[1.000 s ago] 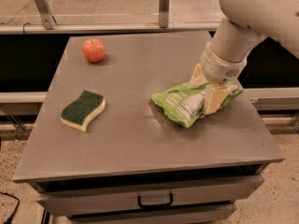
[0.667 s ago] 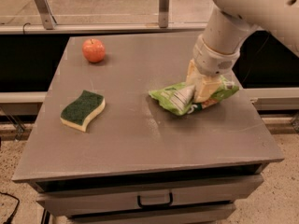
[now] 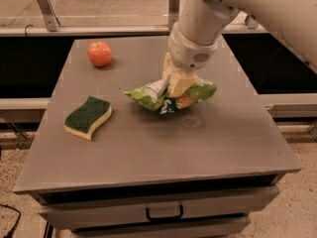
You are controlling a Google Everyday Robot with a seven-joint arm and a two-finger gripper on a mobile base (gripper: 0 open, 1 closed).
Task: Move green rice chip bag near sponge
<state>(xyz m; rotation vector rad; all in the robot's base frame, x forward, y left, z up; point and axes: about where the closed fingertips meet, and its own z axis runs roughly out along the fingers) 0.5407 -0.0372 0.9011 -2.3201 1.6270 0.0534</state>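
Note:
The green rice chip bag (image 3: pixel 163 99) is a crinkly light-green pouch with white print, held a little above the middle of the grey table (image 3: pixel 148 148). My gripper (image 3: pixel 177 83) comes down from the white arm at the top right and is shut on the bag's upper middle. The sponge (image 3: pixel 88 116), dark green over pale yellow foam, lies flat on the left part of the table, a short gap to the left of the bag's tip.
A red-orange apple (image 3: pixel 99 53) sits at the back left of the table. A drawer with a black handle (image 3: pixel 164 213) is under the front edge. A metal rail (image 3: pixel 99 29) runs behind the table.
The gripper has carried the bag to the left, from the right side of the table toward the middle and closer to the sponge. Sponge and apple have not moved.

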